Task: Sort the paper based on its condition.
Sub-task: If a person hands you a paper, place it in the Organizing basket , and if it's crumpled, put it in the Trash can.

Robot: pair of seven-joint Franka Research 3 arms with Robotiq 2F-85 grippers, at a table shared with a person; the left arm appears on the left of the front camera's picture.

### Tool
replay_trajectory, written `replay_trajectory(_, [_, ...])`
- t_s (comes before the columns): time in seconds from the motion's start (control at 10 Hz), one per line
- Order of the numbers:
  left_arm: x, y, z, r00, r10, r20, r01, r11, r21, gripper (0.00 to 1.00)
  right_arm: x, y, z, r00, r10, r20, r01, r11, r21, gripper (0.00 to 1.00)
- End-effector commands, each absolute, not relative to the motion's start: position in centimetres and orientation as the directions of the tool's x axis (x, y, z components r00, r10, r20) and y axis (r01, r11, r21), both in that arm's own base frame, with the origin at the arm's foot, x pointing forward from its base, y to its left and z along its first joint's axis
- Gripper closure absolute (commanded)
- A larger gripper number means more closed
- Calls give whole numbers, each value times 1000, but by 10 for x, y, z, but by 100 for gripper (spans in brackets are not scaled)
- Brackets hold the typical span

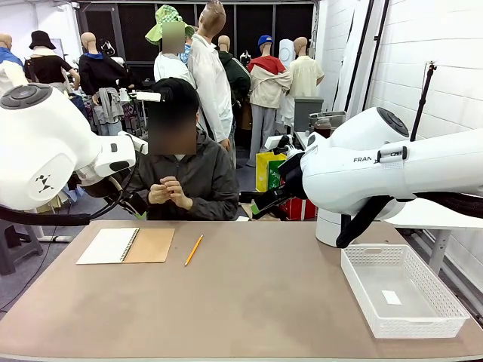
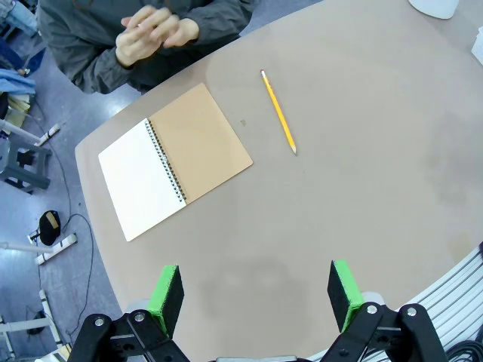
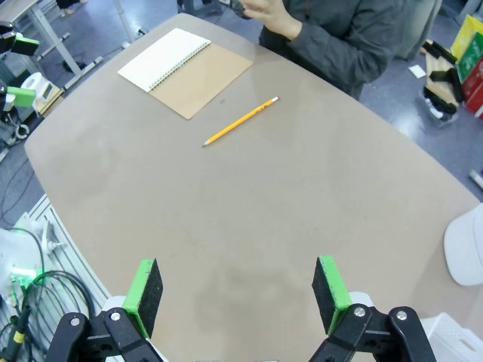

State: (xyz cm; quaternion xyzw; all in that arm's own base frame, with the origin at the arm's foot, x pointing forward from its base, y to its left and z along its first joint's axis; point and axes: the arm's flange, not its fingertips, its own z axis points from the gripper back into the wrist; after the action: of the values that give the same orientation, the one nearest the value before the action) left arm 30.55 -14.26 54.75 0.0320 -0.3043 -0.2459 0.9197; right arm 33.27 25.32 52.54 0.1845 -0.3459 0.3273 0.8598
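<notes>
Table (image 1: 264,302) w/ basket (image 1: 415,326), notebook (image 1: 125,246), pencil (image 1: 193,250); brick wall (image 1: 445,75).

The table (image 1: 264,302) has a smooth, matt tan top. At far left, the spiral notebook (image 1: 124,246) shows matt white paper, a tan card cover and wire binding. The pencil (image 1: 193,250) is glossy yellow. The near-right basket (image 1: 359,298) is white perforated plastic. The green pads (image 2: 166,294) of the left gripper (image 2: 256,302) look matt.
</notes>
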Motion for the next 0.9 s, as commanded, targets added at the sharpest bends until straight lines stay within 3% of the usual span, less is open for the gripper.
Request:
replay_trajectory(0.0, [306,-141,547,692,-481,538,443,872,211,0,334,253,527,557,436,707,-688,719,99,0])
replay_trajectory(0.8, [306,-141,547,692,-481,538,443,872,211,0,334,253,527,557,436,707,-688,719,99,0])
